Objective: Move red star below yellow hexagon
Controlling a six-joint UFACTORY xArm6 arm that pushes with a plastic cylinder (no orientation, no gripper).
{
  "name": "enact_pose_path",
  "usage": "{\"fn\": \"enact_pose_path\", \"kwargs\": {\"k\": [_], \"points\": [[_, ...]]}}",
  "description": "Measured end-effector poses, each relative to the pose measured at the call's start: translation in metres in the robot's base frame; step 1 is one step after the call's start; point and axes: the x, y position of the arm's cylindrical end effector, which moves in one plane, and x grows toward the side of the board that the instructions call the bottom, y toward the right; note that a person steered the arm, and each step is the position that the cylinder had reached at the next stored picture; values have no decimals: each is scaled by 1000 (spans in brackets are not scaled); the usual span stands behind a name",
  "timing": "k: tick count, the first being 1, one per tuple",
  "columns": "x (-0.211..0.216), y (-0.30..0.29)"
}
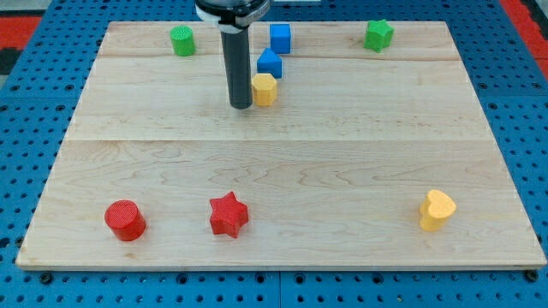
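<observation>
The red star point(229, 214) lies near the view's bottom, left of centre, on the wooden board point(282, 162). The yellow hexagon point(265, 89) sits near the view's top, centre. My tip point(241, 105) stands just left of the yellow hexagon, close to it or touching it, and far above the red star in the view.
A blue block point(270, 62) with a pointed top touches the hexagon's upper side. A blue cube point(280, 38) sits above it. A green cylinder point(181, 40) is top left, a green star point(378, 35) top right, a red cylinder point(125, 220) bottom left, a yellow heart point(437, 210) bottom right.
</observation>
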Motion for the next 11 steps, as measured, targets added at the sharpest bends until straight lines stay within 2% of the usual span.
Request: {"fn": "enact_pose_path", "kwargs": {"k": [1, 2, 3, 4, 5, 6, 8, 9, 10, 11], "points": [[75, 82], [163, 106], [230, 46], [202, 8], [147, -16], [125, -42], [152, -83], [126, -123], [85, -88], [75, -38]]}}
